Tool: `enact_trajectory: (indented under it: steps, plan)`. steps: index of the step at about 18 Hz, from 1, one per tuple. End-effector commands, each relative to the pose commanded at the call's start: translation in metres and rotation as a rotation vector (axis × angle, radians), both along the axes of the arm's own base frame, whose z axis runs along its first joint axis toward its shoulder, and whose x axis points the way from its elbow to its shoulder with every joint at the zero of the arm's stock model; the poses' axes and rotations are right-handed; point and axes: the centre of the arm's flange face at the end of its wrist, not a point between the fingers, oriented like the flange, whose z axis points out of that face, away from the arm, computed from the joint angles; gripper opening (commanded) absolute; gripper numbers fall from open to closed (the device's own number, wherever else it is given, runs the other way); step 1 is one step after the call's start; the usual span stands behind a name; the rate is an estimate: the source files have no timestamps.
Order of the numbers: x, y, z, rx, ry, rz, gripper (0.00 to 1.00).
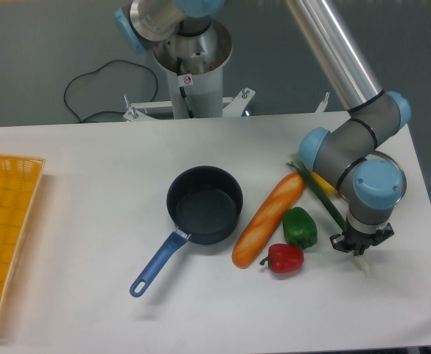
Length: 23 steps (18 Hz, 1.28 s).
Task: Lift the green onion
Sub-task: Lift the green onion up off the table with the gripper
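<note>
One green onion (pixel 324 198), two peppers (pixel 293 242), one pot (pixel 204 204).

The green onion (pixel 326 198) is seen as a long, very thin stalk laid flat and slanting across the table. Its dark green end with splayed leaf tips lies up and to the left of the gripper (pixel 360 249). The stalk runs down toward the claw and is hidden beneath it; the pale white end shows just below the fingers.
</note>
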Motion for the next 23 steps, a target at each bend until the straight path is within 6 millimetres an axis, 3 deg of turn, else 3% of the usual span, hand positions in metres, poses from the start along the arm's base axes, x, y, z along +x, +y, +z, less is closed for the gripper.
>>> enact_trajectory:
  steps: [6,10,19,23]
  plan:
    - [0.004,0.003,0.012,0.008,0.013,0.007,0.08]
    - [0.016,0.012,0.036,0.026,0.034,0.000,0.08]
    - [0.077,0.046,0.118,0.178,0.061,-0.032,0.08]
    - [0.108,0.068,0.142,0.233,0.064,-0.090,0.08]
